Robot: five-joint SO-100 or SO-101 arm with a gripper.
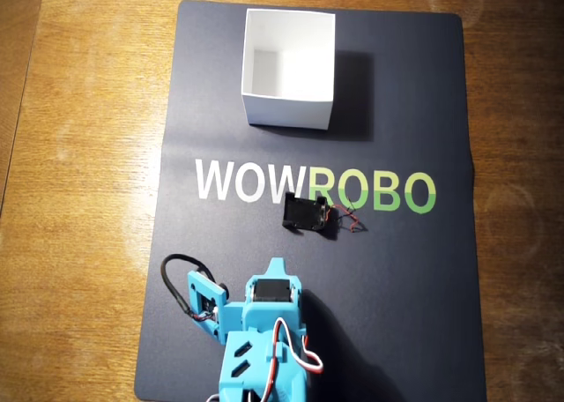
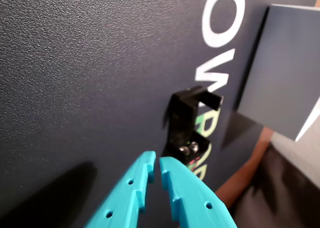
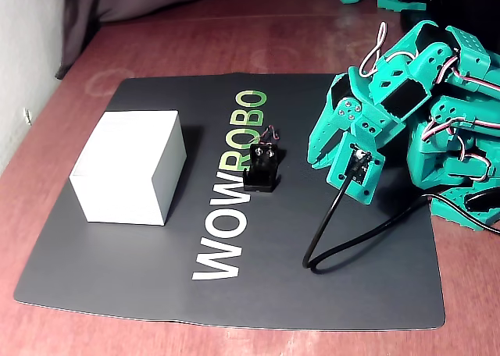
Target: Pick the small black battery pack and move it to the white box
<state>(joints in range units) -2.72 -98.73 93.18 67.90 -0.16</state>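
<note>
The small black battery pack (image 1: 308, 215) lies on the black mat by the "ROBO" letters, with thin red wires at its right end. It also shows in the wrist view (image 2: 186, 123) and the fixed view (image 3: 262, 169). The open-topped white box (image 1: 289, 67) stands at the mat's far end, empty; it also shows in the fixed view (image 3: 129, 165) and the wrist view (image 2: 285, 68). My teal gripper (image 2: 155, 161) is shut and empty, a short way short of the pack and pointing at it. It appears in the overhead view (image 1: 277, 264) and the fixed view (image 3: 314, 158).
The black mat (image 1: 423, 287) with "WOWROBO" lettering lies on a wooden table (image 1: 79, 155). A black cable (image 3: 332, 219) loops from the wrist camera onto the mat. Another teal arm part (image 3: 461, 169) stands at the right in the fixed view.
</note>
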